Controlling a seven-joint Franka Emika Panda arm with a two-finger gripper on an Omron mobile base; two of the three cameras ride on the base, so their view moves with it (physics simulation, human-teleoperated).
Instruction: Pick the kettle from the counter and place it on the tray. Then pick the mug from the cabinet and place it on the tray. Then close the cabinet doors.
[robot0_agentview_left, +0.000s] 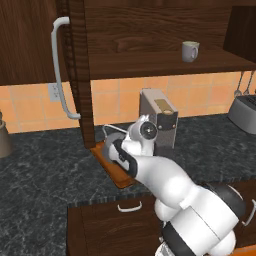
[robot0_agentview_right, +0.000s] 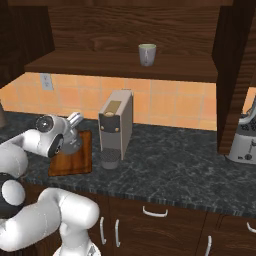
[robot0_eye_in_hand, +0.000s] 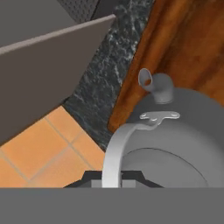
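The cabinet (robot0_agentview_left: 150, 30) is filling the top of both base views, a dark brown wooden wall unit standing open with its inner shelf exposed. One of the cabinet doors (robot0_agentview_left: 77, 70) is swinging out at the upper left of the left base view, showing its long curved light-grey bar handle (robot0_agentview_left: 60, 70); the other (robot0_agentview_right: 232, 75) is hanging edge-on at the right of the right base view. The counter (robot0_agentview_right: 165, 165), dark marbled stone, is running across the middle of both base views beneath an orange tiled wall. A beige machine (robot0_agentview_right: 116, 125) is standing on it at centre frame, with a grey cup-like base at its foot. The tray (robot0_agentview_right: 72, 155), a reddish-brown wooden board, is lying on the counter just left of that machine in the right base view, and is peeking out beside the arm at centre of the left base view.

The kettle (robot0_eye_in_hand: 175, 135) is sitting over the tray: in the hand view its grey body is filling the lower right, its short spout pointing up-frame over the wood and its thin arched handle curving down to the bottom centre. The gripper (robot0_eye_in_hand: 111, 179) is clamping shut on that wire handle at the bottom of the hand view; whether the kettle's base is touching the board I cannot tell.

The mug (robot0_agentview_left: 190, 51), small and off-white, is standing upright on the cabinet shelf at the upper right of the left base view.
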